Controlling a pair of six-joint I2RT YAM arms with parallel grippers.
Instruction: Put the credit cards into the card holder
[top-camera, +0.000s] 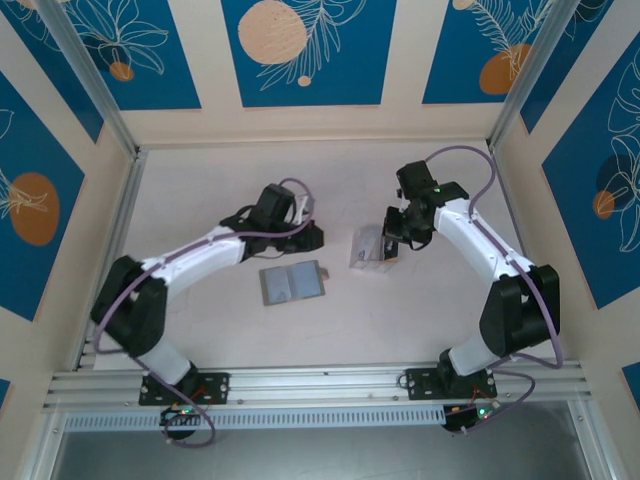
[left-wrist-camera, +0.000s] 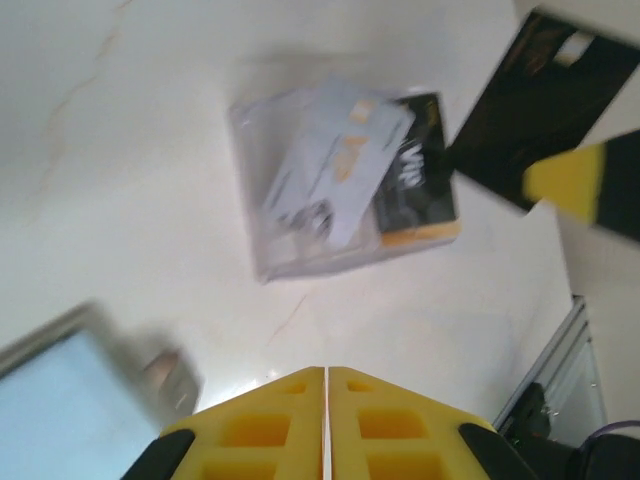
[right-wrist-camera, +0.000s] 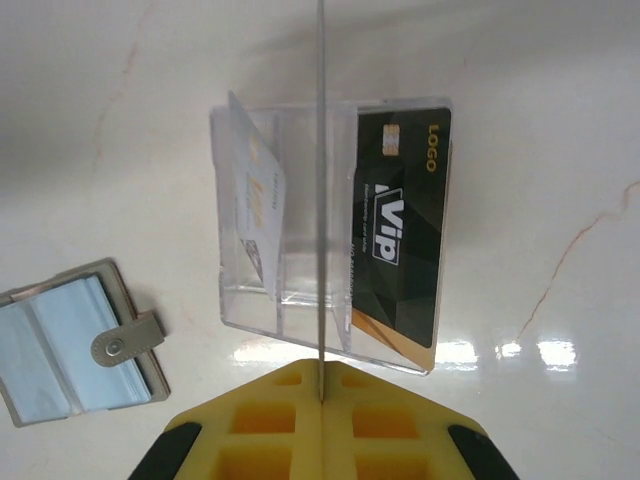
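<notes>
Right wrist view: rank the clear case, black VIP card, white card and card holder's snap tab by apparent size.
1. clear case
2. black VIP card
3. white card, which stands tilted and foreshortened, so its true size is unsure
4. card holder's snap tab

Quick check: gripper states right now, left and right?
Left gripper: closed, nothing between its fingers.
Right gripper: closed on a black credit card.

Both arms reach inward with elbows bent, the left gripper (left-wrist-camera: 326, 372) pointing down with its yellow fingers pressed together on nothing, the right gripper (right-wrist-camera: 320, 374) clamped on a black card (left-wrist-camera: 540, 110) standing edge-on between its fingers.
</notes>
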